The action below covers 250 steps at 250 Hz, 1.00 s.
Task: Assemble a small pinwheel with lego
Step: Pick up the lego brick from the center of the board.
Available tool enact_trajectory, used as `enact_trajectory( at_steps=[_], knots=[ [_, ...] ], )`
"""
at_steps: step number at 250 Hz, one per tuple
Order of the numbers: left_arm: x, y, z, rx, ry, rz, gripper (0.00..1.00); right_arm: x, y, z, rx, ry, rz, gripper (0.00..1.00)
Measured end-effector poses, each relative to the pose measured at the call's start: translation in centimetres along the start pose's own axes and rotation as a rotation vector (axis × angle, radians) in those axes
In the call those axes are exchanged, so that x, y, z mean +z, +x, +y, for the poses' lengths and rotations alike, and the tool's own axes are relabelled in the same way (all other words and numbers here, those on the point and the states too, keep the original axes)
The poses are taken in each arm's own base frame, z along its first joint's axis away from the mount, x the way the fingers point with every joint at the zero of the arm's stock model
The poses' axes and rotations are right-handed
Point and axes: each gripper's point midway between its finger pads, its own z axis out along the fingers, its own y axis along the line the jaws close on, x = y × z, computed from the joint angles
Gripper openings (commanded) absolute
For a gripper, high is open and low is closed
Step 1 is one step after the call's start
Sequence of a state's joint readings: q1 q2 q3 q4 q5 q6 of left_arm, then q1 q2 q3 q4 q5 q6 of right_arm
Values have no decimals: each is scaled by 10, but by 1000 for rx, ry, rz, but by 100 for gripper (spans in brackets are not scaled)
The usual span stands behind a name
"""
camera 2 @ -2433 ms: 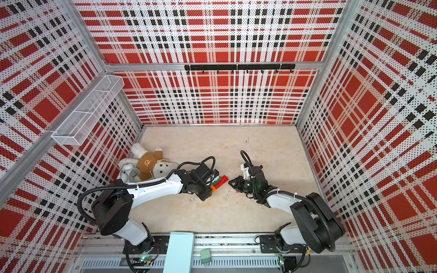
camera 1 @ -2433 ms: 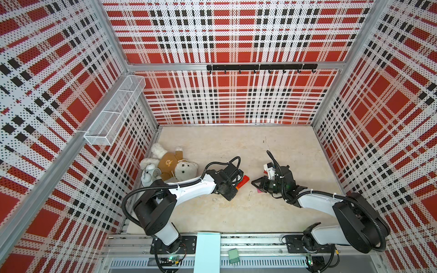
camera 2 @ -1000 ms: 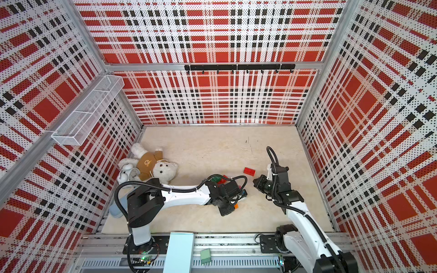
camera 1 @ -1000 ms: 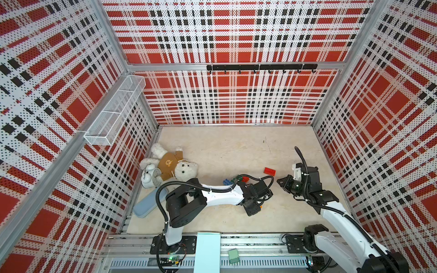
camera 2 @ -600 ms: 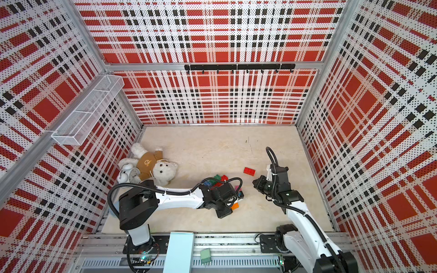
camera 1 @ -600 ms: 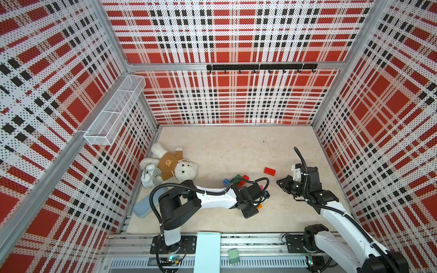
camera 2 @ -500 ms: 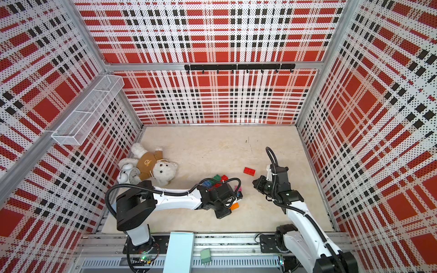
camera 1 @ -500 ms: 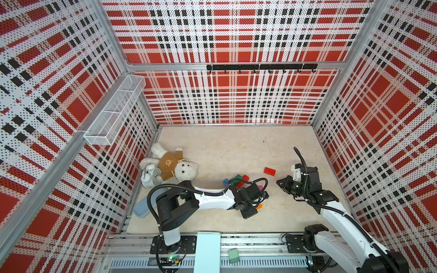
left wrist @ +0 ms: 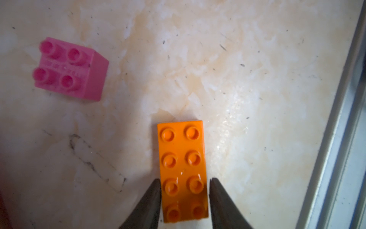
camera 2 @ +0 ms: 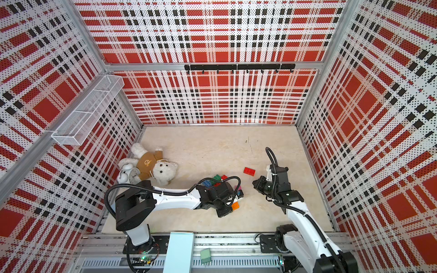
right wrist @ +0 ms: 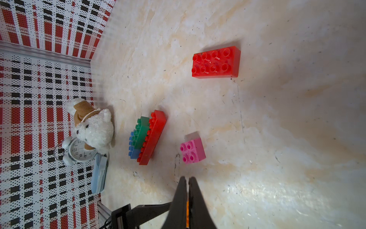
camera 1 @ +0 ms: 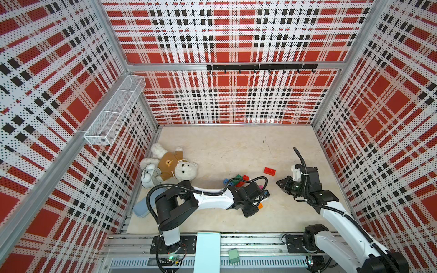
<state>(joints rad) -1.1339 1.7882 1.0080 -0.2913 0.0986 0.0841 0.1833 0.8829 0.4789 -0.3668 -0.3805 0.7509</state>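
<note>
My left gripper [left wrist: 183, 179] is low over the table, its fingers either side of the near end of an orange lego brick [left wrist: 182, 154] that lies flat. One finger touches the brick and a thin gap shows at the other. A pink square brick [left wrist: 69, 69] lies apart from it. In both top views the orange brick [camera 1: 260, 206] [camera 2: 235, 206] peeks out by the left gripper. A red, green and blue group of bricks [right wrist: 146, 136] lies pressed together behind the left arm. A single red brick [right wrist: 215, 62] lies alone. My right gripper [right wrist: 187, 178] is shut and empty, right of the pink brick [right wrist: 192, 150].
A white teddy bear [camera 1: 182, 169] and an alarm clock [camera 1: 150, 176] lie at the left wall, with a light-blue flat thing [camera 1: 139, 209] nearer the front. A wire basket [camera 1: 113, 118] hangs on the left wall. A metal rail [left wrist: 336, 138] borders the table's front.
The left gripper has moved right and down and the orange brick now shows at its tip. Since the earliest frames the right arm has drawn back to the right; over the last second it is still.
</note>
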Motion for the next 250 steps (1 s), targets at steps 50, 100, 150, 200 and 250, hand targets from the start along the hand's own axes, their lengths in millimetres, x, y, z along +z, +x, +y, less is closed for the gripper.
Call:
enact_trajectory(
  at_steps=[50, 100, 150, 200, 250],
  knots=[
    [1, 9, -1, -3, 1, 11, 48, 1, 0, -1, 2, 3, 4, 8],
    [2, 11, -1, -9, 0, 8, 41, 1, 1, -1, 2, 3, 5, 8],
    [1, 10, -1, -14, -1, 2, 31, 1, 1, -1, 3, 2, 5, 8],
    [-16, -2, -1, -14, -7, -64, 24, -1, -2, 4, -3, -10, 1, 9],
    [-61, -22, 6, -47, -23, -203, 23, 1, -9, 18, -22, -52, -5, 9]
  ],
)
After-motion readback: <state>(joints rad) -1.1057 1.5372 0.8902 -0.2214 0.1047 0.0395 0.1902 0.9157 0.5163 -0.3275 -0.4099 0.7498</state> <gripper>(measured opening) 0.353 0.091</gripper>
